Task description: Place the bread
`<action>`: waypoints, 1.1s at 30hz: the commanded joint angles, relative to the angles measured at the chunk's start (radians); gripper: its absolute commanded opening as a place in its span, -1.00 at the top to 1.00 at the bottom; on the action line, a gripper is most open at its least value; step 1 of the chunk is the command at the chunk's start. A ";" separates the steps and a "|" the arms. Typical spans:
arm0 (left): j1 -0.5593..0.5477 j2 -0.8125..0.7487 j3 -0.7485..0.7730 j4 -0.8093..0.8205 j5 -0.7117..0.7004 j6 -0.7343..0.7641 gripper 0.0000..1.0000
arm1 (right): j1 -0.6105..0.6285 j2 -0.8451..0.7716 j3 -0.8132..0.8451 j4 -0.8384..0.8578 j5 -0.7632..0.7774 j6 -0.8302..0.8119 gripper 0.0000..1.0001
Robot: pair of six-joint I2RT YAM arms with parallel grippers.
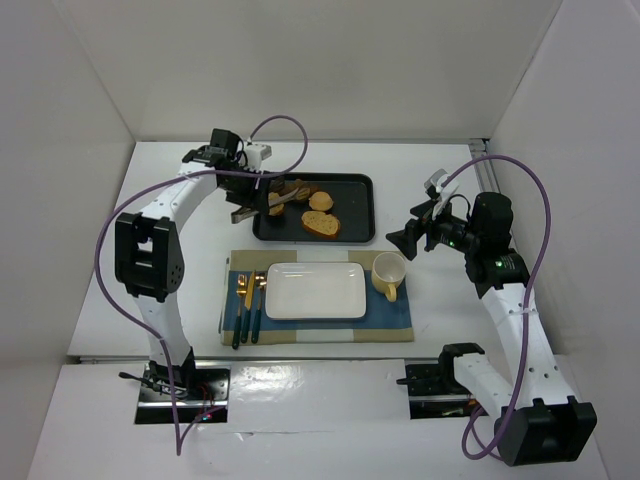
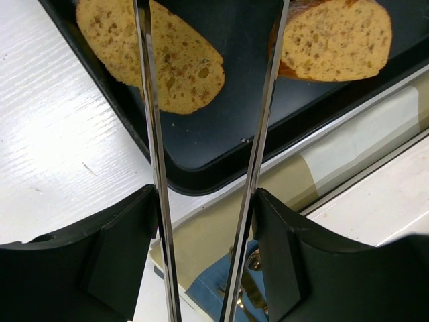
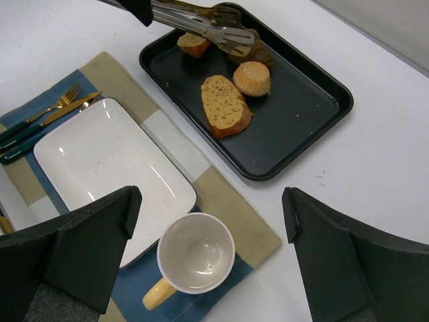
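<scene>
The bread (image 3: 258, 52), a small dark brown croissant, lies at the back left of the black tray (image 3: 301, 107), partly under the tips of metal tongs (image 3: 201, 23). Whether the tips pinch it I cannot tell. My left gripper (image 2: 206, 201) is shut on the tongs (image 2: 153, 134), whose two arms stand apart and reach out over the tray (image 2: 228, 100). In the top view the left gripper (image 1: 245, 190) hangs over the tray's left end, beside the bread (image 1: 295, 188). My right gripper (image 3: 211, 198) is open and empty above the cup (image 3: 196, 253).
Two golden slices (image 3: 224, 104) (image 3: 191, 43) and a round roll (image 3: 251, 77) share the tray. In front lies a placemat (image 1: 390, 315) with a white rectangular plate (image 1: 314, 290), gold cutlery (image 1: 247, 295) on its left and the yellow-handled cup (image 1: 388, 272) on its right. White walls enclose the table.
</scene>
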 commanded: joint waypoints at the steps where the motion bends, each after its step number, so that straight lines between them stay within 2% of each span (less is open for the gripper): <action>1: -0.001 -0.030 -0.013 0.024 -0.029 0.015 -0.42 | -0.004 -0.010 0.029 0.005 -0.022 -0.008 -1.00; 23: -0.001 -0.029 0.006 0.024 -0.075 0.005 -0.42 | -0.004 -0.010 0.029 0.005 -0.031 -0.008 -1.00; 33: -0.080 -0.020 0.059 -0.005 -0.138 -0.004 -0.42 | -0.004 -0.010 0.029 0.005 -0.031 -0.008 -1.00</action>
